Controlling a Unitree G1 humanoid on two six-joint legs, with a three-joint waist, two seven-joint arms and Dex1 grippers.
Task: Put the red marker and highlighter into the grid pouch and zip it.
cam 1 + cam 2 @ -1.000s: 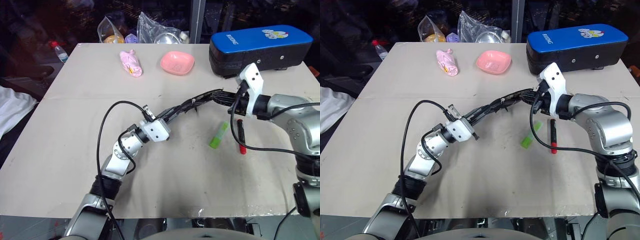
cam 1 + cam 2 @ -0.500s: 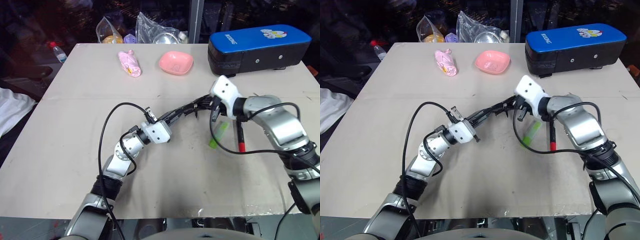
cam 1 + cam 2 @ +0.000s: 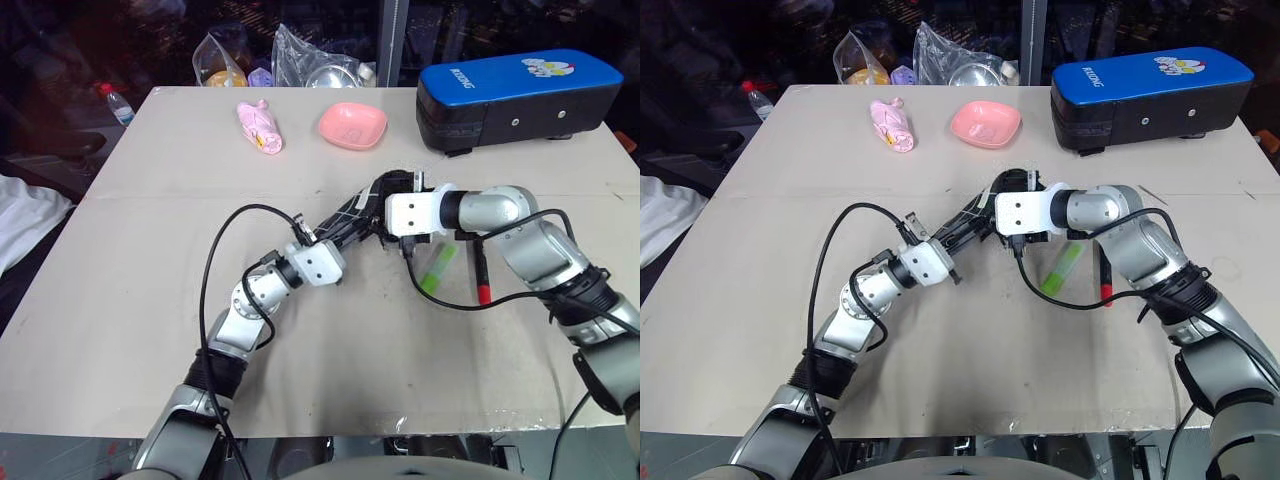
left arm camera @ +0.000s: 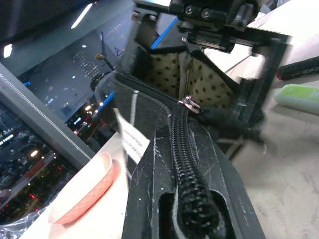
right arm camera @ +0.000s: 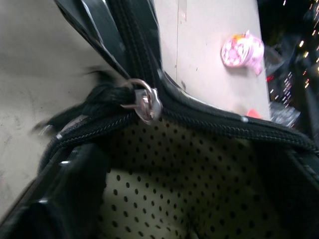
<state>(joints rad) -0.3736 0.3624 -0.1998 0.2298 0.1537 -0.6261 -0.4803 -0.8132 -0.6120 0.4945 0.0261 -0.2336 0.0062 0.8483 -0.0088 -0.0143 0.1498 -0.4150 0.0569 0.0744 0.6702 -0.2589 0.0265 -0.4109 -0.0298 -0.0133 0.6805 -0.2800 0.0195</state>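
The grid pouch (image 4: 149, 119) is held up off the table (image 3: 150, 250) between the two arms, near the table's middle. It looks soft and light: thin black fabric that sags unless something spreads it. Its zipper is partly undone, the metal slider (image 5: 144, 102) sitting beside the black pull cord (image 5: 82, 107), and the mouth gapes to show a pale dotted lining (image 5: 164, 174). The stiffest places to hold are probably the zipper tape and the seam ends; the cord is the natural handle for zipping.

The left gripper (image 4: 187, 199) is clamped tight on the zipper edge at one end of the pouch. The right gripper (image 3: 395, 195) has its fingers spread wide inside the mouth, stretching it open rather than pinching anything.

The highlighter (image 3: 437, 270) and the red marker (image 3: 482, 272) lie side by side on the table, just beside the right arm and not yet in the pouch. Both look light, rigid and smooth, likely to roll; a grip across the middle of each barrel seems safest.
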